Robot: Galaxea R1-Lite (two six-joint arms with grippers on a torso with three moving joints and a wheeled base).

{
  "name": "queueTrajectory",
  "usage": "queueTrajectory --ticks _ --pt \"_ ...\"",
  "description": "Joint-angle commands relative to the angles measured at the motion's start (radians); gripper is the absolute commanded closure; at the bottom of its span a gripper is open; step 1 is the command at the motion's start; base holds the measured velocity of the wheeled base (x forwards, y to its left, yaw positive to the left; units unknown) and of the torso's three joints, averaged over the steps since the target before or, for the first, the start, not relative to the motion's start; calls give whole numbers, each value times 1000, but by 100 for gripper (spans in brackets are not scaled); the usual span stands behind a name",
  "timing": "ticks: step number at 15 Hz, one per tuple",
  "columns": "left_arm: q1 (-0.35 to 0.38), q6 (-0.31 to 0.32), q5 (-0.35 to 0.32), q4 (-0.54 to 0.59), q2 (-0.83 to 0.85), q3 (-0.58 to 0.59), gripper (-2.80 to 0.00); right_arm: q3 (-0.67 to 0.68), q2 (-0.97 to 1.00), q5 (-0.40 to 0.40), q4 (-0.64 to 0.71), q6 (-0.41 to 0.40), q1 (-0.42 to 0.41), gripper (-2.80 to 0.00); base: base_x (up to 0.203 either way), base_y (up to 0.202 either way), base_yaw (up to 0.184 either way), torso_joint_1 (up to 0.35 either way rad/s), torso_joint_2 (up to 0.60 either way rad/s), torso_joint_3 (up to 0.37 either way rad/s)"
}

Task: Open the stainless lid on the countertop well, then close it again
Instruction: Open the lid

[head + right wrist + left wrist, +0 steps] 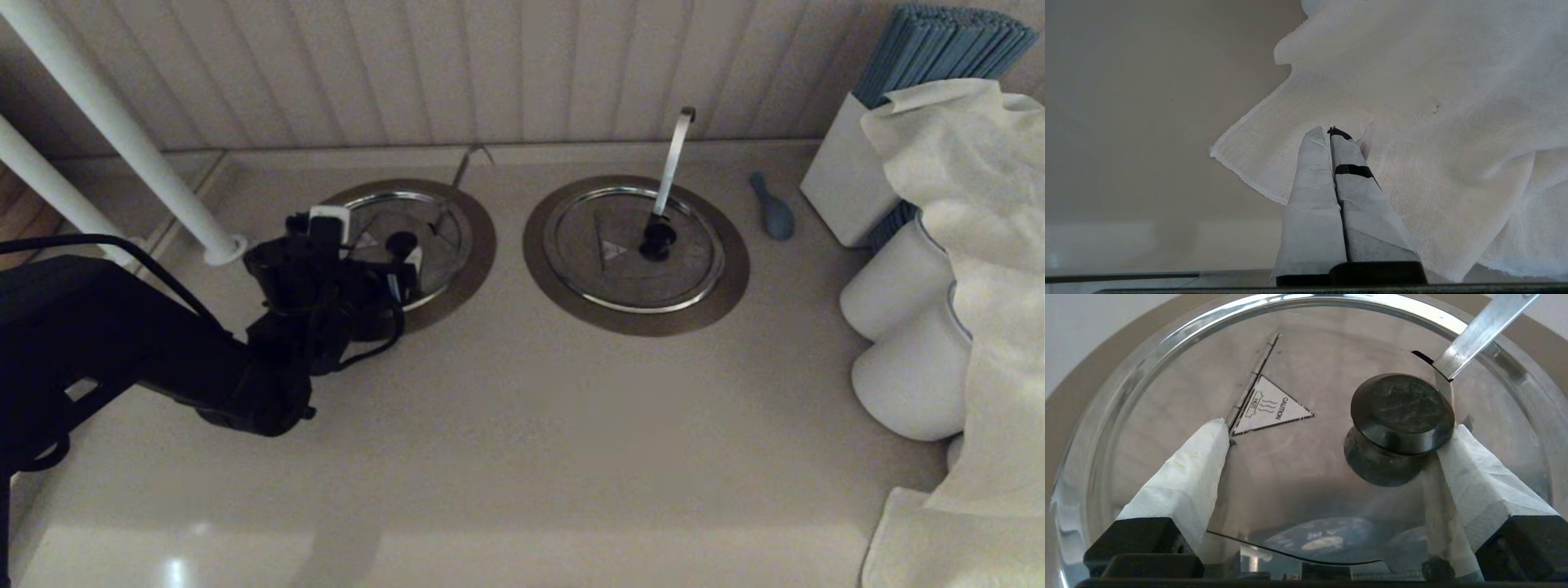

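The stainless lid (437, 237) (1310, 367) lies in the countertop well, whose brushed collar (480, 245) (1081, 392) rings it. The lid carries a caution triangle (1271, 406) and a black centre knob (401, 242) (1402, 410). A thin grey rod handle (459, 181) (1478, 332) rises from the notch behind the knob. My left gripper (392, 263) (1335, 430) hangs open low over the lid. One taped finger (1470, 465) touches the knob's side; the other finger (1184, 473) stands far off near the triangle. My right gripper (1331, 132) is shut, empty, over a white cloth (1412, 81).
The twin lid (604, 269) with its broad bright handle (673, 159) sits to the right. A blue spoon (774, 208), a white box of blue sticks (841, 188), white cylinders (898, 286) and draped cloth (980, 245) fill the right side. A slanted white pole (122, 139) stands at the left.
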Motion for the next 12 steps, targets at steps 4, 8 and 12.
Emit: queueTrajectory --ticks 4,8,12 --pt "8 2 -1 -9 -11 -3 -280 0 2 1 0 0 1 0 0 0 0 0 0 0" --pt "9 1 -1 -11 -34 -3 -280 0 0 1 0 0 1 0 0 0 0 0 0 0" --pt "9 -1 -1 -11 -71 -2 -280 0 0 1 -1 0 1 0 0 0 0 0 0 0"
